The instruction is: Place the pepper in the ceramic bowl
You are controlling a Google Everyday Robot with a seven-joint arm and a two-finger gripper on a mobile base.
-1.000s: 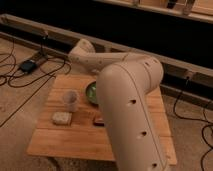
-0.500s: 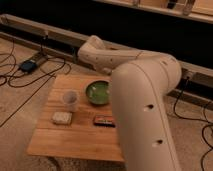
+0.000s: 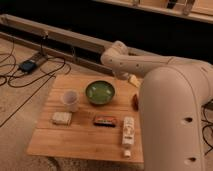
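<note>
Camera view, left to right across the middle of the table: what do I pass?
cup → ceramic bowl → pepper. The gripper appears to hang over the table's far edge, right of the bowl. It overlaps the pepper sideways, so it is left unranked.

Pepper (image 3: 135, 101): small, dark red, tapering, lying on table (image 3: 75, 137), just nearer camera than gripper (image 3: 129, 78), outside bowl. Bowl (image 3: 100, 92): round, shallow, glossy green, upright, left of gripper, apart from pepper.

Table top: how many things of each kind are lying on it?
Green bowl: 1
Translucent cup: 1
Dark red pepper: 1
Dark tin: 1
Pale block: 2
White oblong object: 1
Total: 7
The gripper hangs by the table's far edge, right of the bowl.
</note>
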